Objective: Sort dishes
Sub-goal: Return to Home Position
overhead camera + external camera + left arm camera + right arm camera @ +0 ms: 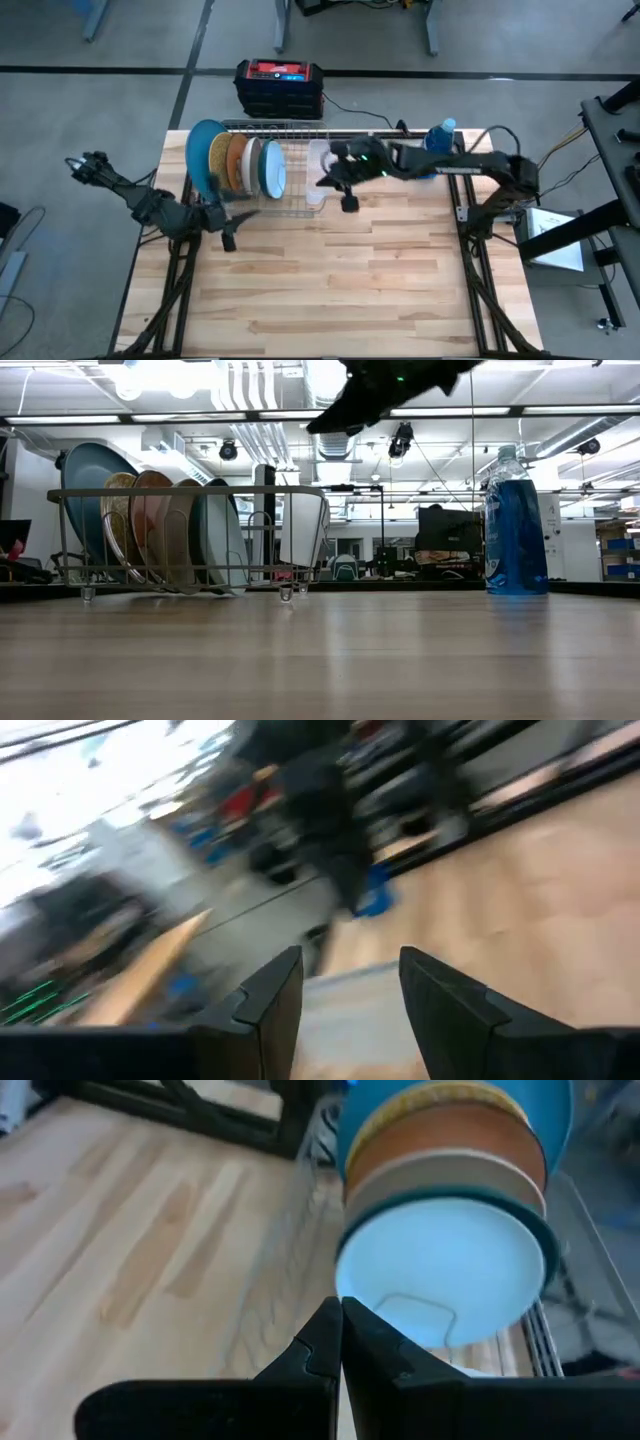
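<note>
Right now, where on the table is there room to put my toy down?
The front of the table, from the rack and bottle to the near edge, is bare wood. The gap between rack and bottle is free, but the right gripper hangs over it. The back left is crowded: plates stand in the rack, left gripper beside it.

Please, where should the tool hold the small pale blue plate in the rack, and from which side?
Take the small pale blue plate by its top rim, from above. It stands on edge, last in the row in the dish rack, so the rim is free there; its outer face is open, though the gap behind looks narrow.
</note>
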### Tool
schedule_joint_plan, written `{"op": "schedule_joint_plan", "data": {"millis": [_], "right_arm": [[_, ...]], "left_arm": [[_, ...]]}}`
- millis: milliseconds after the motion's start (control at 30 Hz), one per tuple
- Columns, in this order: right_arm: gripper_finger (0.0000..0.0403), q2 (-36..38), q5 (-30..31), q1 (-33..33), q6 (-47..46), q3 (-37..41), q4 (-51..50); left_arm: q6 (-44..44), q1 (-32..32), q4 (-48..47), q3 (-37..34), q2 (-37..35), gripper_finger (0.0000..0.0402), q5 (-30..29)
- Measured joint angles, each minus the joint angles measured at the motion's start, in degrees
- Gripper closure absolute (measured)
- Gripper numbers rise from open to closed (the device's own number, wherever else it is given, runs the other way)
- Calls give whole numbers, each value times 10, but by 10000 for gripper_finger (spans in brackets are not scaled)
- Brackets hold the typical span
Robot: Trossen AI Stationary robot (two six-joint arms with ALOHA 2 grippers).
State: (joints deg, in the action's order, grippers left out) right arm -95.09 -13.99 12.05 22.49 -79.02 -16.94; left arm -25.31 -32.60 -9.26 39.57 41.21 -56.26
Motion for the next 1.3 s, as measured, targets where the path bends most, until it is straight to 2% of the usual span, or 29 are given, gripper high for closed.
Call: {"op": "schedule_joint_plan", "data": {"millis": [100, 167, 300, 367, 467, 567, 733, 867, 1000, 1133, 1200, 1300], "right_arm": [[403, 50, 0, -13, 0, 98, 103], [403, 85, 0, -18, 0, 148, 154], [403, 163, 3, -23, 16, 239, 211], [403, 203, 2, -29, 29, 281, 220], [403, 267, -1, -30, 31, 336, 228], [403, 324, 10, -29, 22, 393, 232], [403, 410, 54, -29, -3, 488, 267], [403, 469, 77, -29, -29, 544, 270], [403, 518, 81, -29, -27, 591, 281], [403, 560, 81, -29, -23, 641, 342], [403, 577, 81, -29, -20, 664, 366], [403, 598, 81, -29, -24, 687, 396]], "left_arm": [[-23, 61, 23, 0, 5, 245, 179], [-37, 101, 46, 0, 9, 245, 248], [-27, 145, 1, -1, 4, 245, 281], [-22, 146, -3, -1, -9, 245, 324], [-25, 141, -13, 0, -48, 245, 378], [-9, 140, -84, 0, -95, 245, 389], [50, 140, -169, 0, -178, 245, 487], [109, 140, -184, 0, -230, 245, 463], [113, 141, -205, -24, -266, 245, 429], [94, 141, -155, -56, -297, 247, 435], [82, 141, -119, -76, -312, 249, 386], [47, 141, -79, -106, -327, 266, 279]]}}
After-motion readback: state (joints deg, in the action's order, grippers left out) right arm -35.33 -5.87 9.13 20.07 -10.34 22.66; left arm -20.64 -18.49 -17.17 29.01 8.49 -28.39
